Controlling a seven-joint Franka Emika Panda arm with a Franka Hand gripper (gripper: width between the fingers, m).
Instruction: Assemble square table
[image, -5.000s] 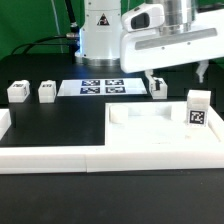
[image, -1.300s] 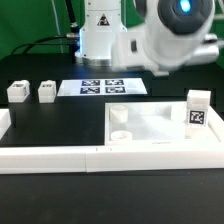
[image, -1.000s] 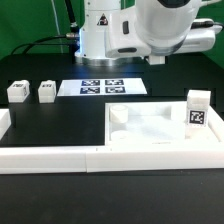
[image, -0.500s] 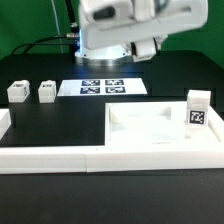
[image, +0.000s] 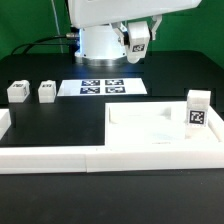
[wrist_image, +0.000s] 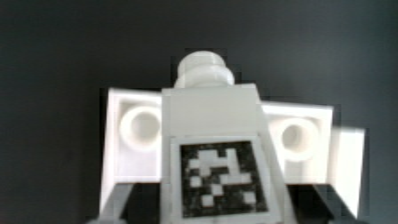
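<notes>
The square tabletop slab (image: 160, 128) lies on the black table at the exterior view's right, with its raised rim up. My gripper (image: 138, 42) is high above the table's back and is shut on a tagged white leg block (image: 138, 35). In the wrist view the leg block (wrist_image: 217, 150) fills the middle, tag facing the camera, with a round peg on its far end. My gripper (wrist_image: 217, 203) clamps the block's sides. The slab (wrist_image: 299, 128) and its round sockets lie far below. Two leg blocks (image: 17, 91) (image: 46, 91) lie at the left. A third (image: 198, 108) stands on the slab's right.
The marker board (image: 100, 87) lies flat at the back centre. A long white border bar (image: 60, 157) runs along the front, and another (image: 4, 125) stands at the far left. The robot's base (image: 98, 42) is behind the marker board.
My gripper took the leg block that lay behind the slab. The arm has risen and swung up with it, and the block now hangs high above the back of the table.
</notes>
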